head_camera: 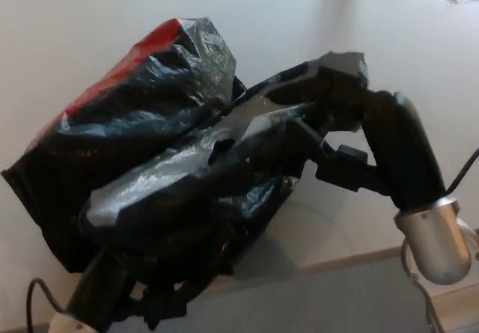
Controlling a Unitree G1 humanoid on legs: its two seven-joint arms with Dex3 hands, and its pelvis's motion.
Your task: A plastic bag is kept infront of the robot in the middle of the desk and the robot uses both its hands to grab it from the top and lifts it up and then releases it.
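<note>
The pale worktop (90,19) fills most of the view, its near edge running low from about 6 to 4 o'clock, with a grey floor (329,303) below it. The black plastic bag (150,168) covers the middle and 9 o'clock side, crumpled and glossy, with a red panel (146,45) showing on its upper face toward 11 o'clock; whether its underside touches the worktop cannot be told. The right hand (329,101) reaches in from 4 o'clock, its silver wrist (434,239) low at the edge, black fingers clenched on the bag's gathered top near 1 o'clock. The left hand (112,288) rises from 7 o'clock under the folds; its fingers are buried in plastic, so its grasp cannot be told.
</note>
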